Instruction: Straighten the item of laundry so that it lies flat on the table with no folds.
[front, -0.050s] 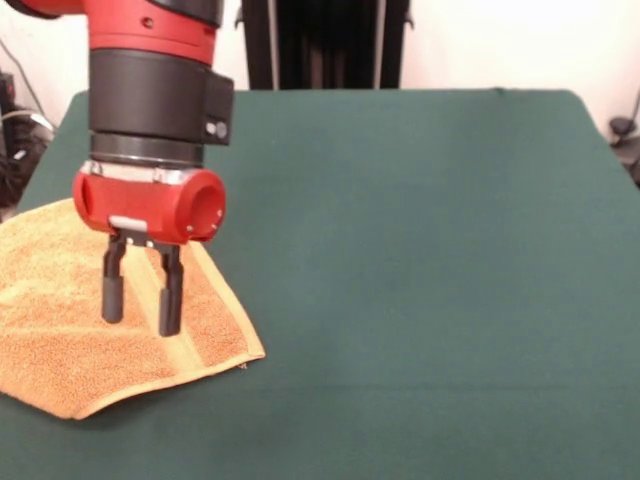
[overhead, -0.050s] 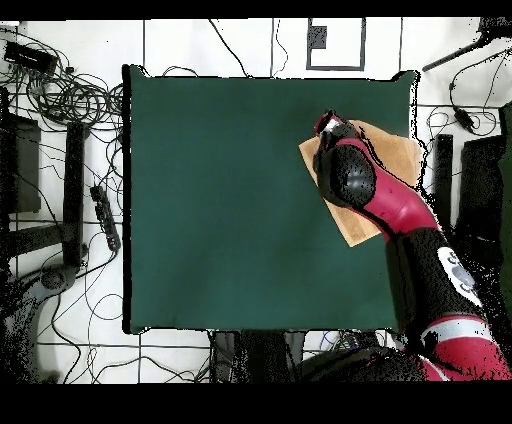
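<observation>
Towel (front, -0.050s: 60, 330) lies directly under tool (front, -0.050s: 141, 315), on desk (front, -0.050s: 420, 300) edge, pale stripe running beneath the fingertips. Tool is fully open, holding nothing, fingers (front, -0.050s: 113, 290) pointing down, tips well above the cloth.

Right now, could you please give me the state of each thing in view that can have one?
Towel: lying on the table at its edge, flat; the paler stripe is a woven band.
Gripper: open, empty, fingers pointing down over the towel's stripe; not in contact with the cloth.
Table: green cover smooth, bare apart from the towel.
Arm: stretched out over the towel.
</observation>
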